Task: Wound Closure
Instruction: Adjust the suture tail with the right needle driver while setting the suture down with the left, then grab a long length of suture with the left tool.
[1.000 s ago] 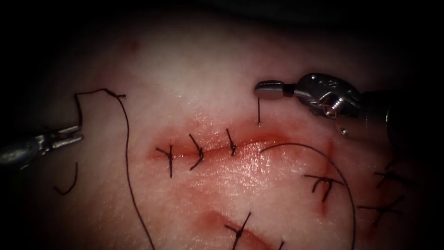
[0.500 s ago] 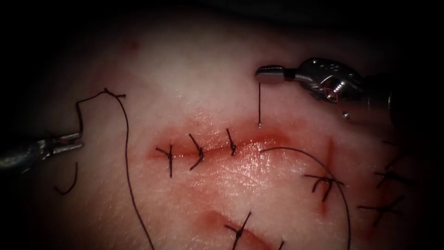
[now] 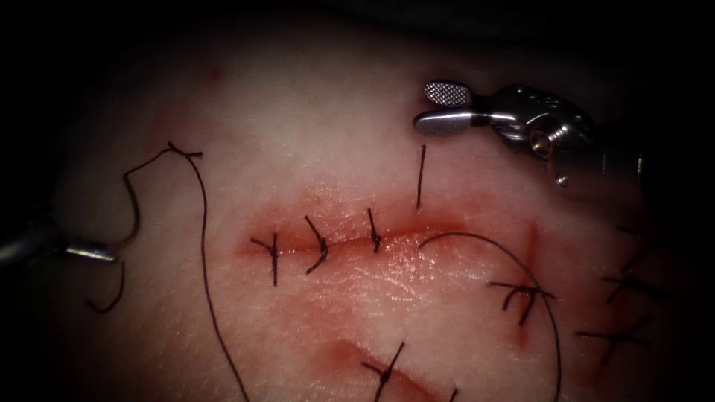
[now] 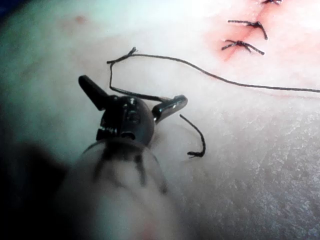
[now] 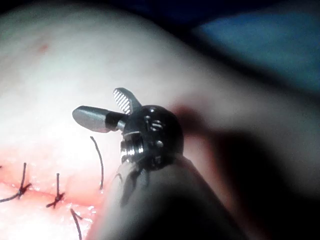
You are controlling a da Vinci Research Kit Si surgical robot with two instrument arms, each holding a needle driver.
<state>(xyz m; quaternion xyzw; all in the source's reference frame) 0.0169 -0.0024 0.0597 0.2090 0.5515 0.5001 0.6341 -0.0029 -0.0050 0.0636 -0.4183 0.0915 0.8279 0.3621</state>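
Right tool (image 3: 447, 108) at one o'clock, jaws now parted, has let go the short thread end (image 3: 420, 176) rising from the tissue (image 3: 313, 126) above the cut (image 3: 350, 242). Left tool (image 3: 89, 251) at nine o'clock looks open, thread (image 3: 202, 246) lying across one jaw. Needle unseen. Knot-tying stage; the free end needs regrasping.

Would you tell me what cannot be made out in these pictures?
- Long thread: cut off by the endoscope view's lower edge, so the needle's place is unknown.
- Left pincer, open: its own joint hides whether this thread merely rests there.
- Farthest stitches right of the cut: dim in dark shadow.
- Right pincer is open, holding nothing.
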